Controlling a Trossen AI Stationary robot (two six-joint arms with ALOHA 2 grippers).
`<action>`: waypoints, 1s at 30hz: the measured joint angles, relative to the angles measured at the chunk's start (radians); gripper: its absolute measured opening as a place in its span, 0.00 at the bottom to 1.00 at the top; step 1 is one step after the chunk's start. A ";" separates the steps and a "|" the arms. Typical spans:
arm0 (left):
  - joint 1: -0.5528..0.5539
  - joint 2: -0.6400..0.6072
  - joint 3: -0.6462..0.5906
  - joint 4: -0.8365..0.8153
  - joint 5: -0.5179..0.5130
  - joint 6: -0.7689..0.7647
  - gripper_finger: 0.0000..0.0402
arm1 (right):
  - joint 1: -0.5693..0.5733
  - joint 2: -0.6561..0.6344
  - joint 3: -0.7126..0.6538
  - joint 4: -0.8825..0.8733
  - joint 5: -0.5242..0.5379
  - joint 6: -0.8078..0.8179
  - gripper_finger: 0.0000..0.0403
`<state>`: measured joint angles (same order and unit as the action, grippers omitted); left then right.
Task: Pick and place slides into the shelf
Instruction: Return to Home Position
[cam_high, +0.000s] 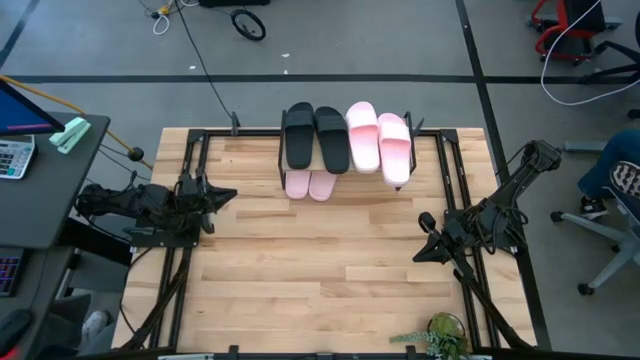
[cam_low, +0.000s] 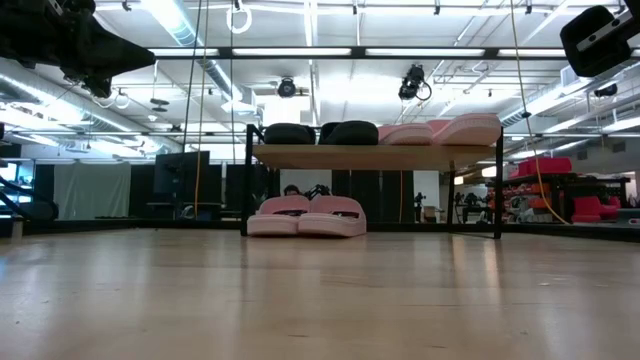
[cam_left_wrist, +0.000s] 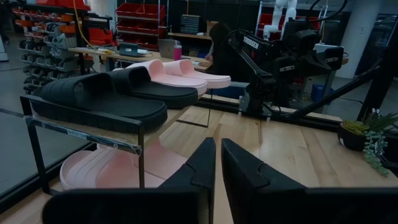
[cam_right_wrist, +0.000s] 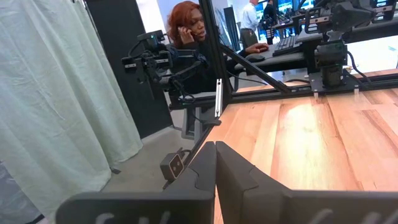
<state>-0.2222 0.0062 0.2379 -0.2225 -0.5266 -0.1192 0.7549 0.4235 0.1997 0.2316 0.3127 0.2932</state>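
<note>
I had the left tool (cam_left_wrist: 218, 144) and right tool (cam_right_wrist: 215, 144) closed and empty, because the pink and black foam slides (cam_high: 331, 138), apparently all six, filled the black-framed wooden shelf (cam_low: 370, 157), well apart from both.

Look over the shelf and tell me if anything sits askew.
The rightmost pink slide on the shelf's top board sits shifted toward the table's middle, out of line with its pink neighbour. The black pair and the lower pink pair look lined up. The left gripper and right gripper rest at the table's sides.
</note>
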 joint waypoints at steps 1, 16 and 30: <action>0.000 0.000 0.000 0.000 0.000 0.000 0.08 | 0.000 0.000 0.000 0.000 0.000 0.000 0.02; 0.000 0.000 0.000 0.000 0.000 0.000 0.05 | 0.000 0.000 0.000 0.000 0.000 0.000 0.02; 0.000 0.000 0.000 0.000 0.000 0.000 0.08 | 0.000 0.000 0.000 0.000 0.000 0.000 0.02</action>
<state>-0.2222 0.0061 0.2379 -0.2222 -0.5264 -0.1192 0.7551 0.4232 0.1997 0.2317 0.3126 0.2932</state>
